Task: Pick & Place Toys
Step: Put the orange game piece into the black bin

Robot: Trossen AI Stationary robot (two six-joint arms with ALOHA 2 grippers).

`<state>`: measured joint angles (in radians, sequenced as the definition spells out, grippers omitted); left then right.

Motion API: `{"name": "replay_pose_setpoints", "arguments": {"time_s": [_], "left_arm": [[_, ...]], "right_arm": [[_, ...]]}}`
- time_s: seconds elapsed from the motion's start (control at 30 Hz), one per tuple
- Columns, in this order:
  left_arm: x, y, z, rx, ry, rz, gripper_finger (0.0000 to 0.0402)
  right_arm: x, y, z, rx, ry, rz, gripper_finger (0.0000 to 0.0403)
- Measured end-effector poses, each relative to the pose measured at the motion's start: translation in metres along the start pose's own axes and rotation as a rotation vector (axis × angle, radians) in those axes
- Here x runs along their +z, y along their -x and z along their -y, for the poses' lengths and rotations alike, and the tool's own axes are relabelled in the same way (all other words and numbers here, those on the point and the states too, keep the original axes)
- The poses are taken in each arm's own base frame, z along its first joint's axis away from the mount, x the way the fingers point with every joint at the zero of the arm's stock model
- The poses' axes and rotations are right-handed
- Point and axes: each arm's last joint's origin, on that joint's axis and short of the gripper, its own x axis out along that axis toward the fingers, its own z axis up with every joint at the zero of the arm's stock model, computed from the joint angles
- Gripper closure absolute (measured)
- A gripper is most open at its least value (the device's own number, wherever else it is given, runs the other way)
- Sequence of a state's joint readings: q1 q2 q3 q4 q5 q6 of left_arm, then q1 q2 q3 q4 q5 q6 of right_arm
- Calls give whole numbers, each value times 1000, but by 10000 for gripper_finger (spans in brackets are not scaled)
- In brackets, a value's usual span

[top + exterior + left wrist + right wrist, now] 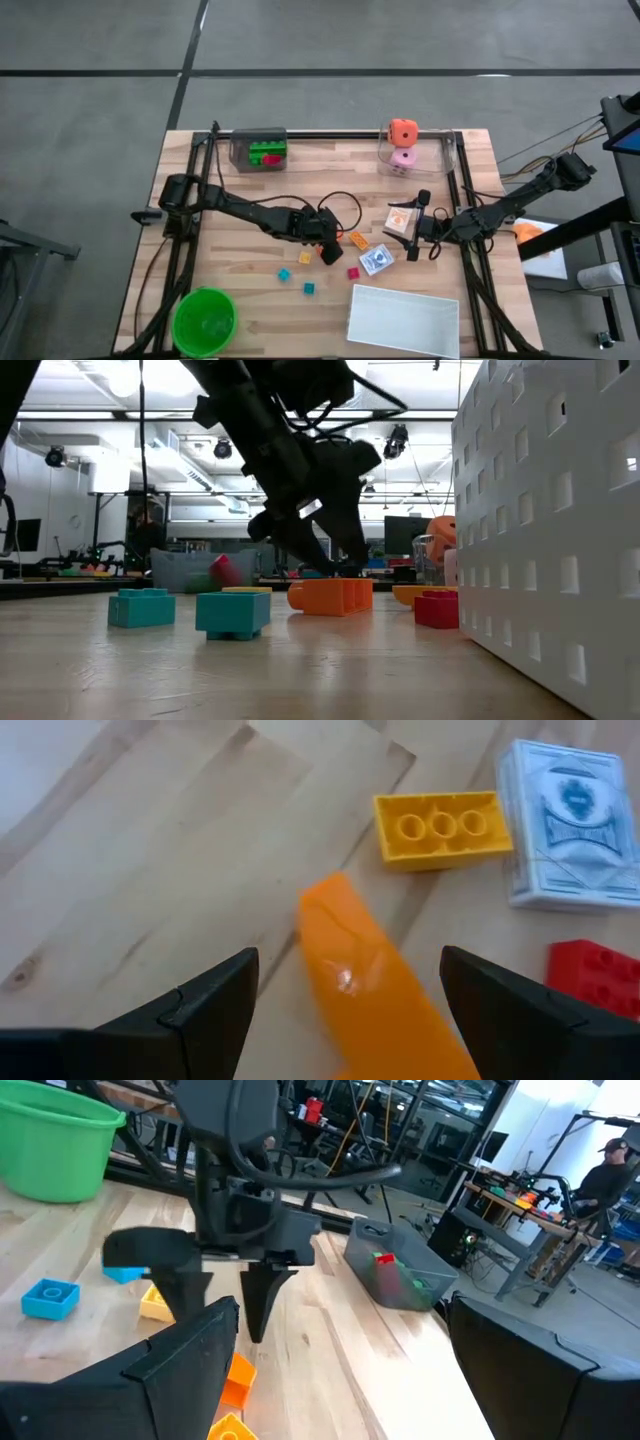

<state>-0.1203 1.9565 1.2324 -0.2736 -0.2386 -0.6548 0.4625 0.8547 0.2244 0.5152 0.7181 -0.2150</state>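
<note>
Toys (306, 287) mostly lie loose mid-table (250, 210), unplaced. Left gripper (345, 990) spreads wide around an orange block (375, 985); right gripper (335, 1370) spreads wide, empty.

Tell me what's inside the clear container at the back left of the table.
The clear container holds green bricks with a red piece beside them. Anything beneath the bricks is covered and can't be made out.

Small colourful toys (309, 288) lie scattered mid-table, untouched.
</note>
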Motion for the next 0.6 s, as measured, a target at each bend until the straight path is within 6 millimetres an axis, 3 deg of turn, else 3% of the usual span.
{"name": "replay_pose_setpoints", "arguments": {"time_s": [0.6], "left_arm": [[-3, -1, 2, -5, -10, -10, 87]], "right_arm": [[0, 0, 0, 0, 0, 0, 52]]}}
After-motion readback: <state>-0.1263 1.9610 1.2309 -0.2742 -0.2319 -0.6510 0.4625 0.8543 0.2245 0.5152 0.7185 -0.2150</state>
